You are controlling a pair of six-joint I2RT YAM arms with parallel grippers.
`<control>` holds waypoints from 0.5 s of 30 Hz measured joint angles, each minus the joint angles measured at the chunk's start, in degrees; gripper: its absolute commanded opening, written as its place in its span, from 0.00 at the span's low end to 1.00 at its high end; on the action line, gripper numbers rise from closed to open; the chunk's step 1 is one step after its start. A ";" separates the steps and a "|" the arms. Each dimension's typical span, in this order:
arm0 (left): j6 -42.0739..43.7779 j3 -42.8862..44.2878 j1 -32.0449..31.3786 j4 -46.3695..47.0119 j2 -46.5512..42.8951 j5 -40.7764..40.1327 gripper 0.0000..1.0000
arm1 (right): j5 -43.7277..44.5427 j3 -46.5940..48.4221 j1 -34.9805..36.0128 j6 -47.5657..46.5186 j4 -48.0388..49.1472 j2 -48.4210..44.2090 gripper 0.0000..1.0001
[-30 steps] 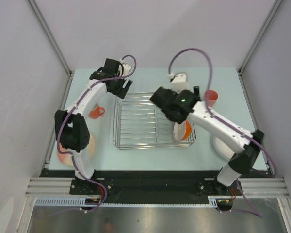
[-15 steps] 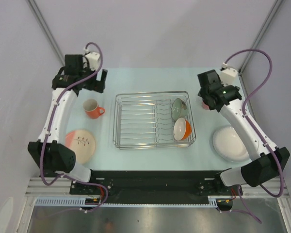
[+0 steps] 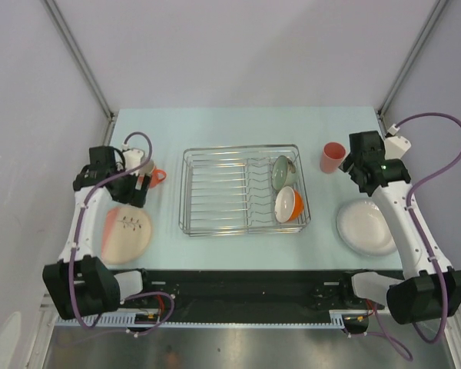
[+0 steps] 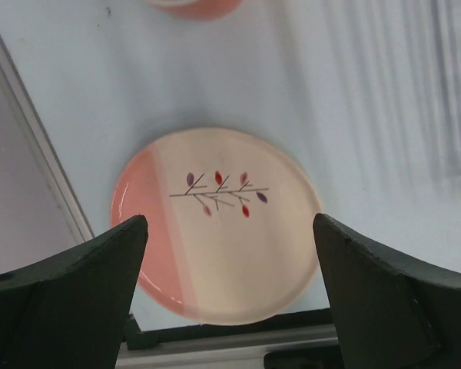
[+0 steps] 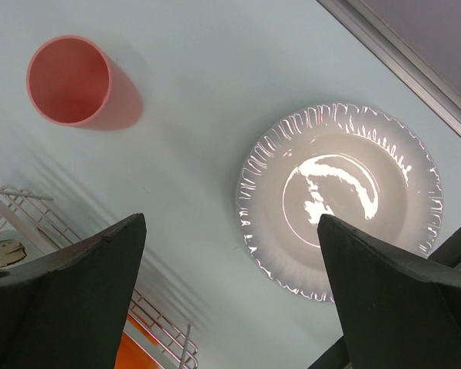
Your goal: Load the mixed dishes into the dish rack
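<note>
The dish rack [image 3: 215, 192] stands mid-table, with the grey-green bowl [image 3: 283, 172] and the orange bowl [image 3: 290, 204] standing on edge at its right end. The salmon-pink plate [image 3: 127, 234] lies at the left front. My left gripper [image 3: 129, 192] hovers above it, open and empty, and the plate [image 4: 215, 223] shows between its jaws [image 4: 229, 221]. The orange mug [image 3: 154, 177] is partly hidden behind that gripper. My right gripper [image 3: 363, 171] is open and empty [image 5: 231, 218], above the table between the pink cup [image 5: 67, 79] and the white plate [image 5: 342, 207].
The pink cup [image 3: 332, 157] stands upright just right of the rack. The white plate [image 3: 366, 227] lies near the table's right front edge. Grey walls close in both sides. A black rail runs along the near edge.
The left arm swung from the back left corner forward to above the salmon-pink plate. The right arm pulled back from the rack to the right side. Both bowls now show in the rack.
</note>
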 measured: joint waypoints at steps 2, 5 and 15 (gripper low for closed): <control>2.47 -2.54 1.31 0.24 -3.39 -0.04 0.94 | -0.33 -1.20 -0.02 0.04 0.22 -1.33 1.00; 6.01 -5.53 5.14 0.70 -5.62 0.50 0.89 | -1.25 -2.58 -0.07 0.22 0.42 -2.56 1.00; 9.25 -0.48 7.02 -4.20 1.42 8.22 0.85 | -2.91 -5.86 -8.17 5.20 -3.04 -9.44 1.00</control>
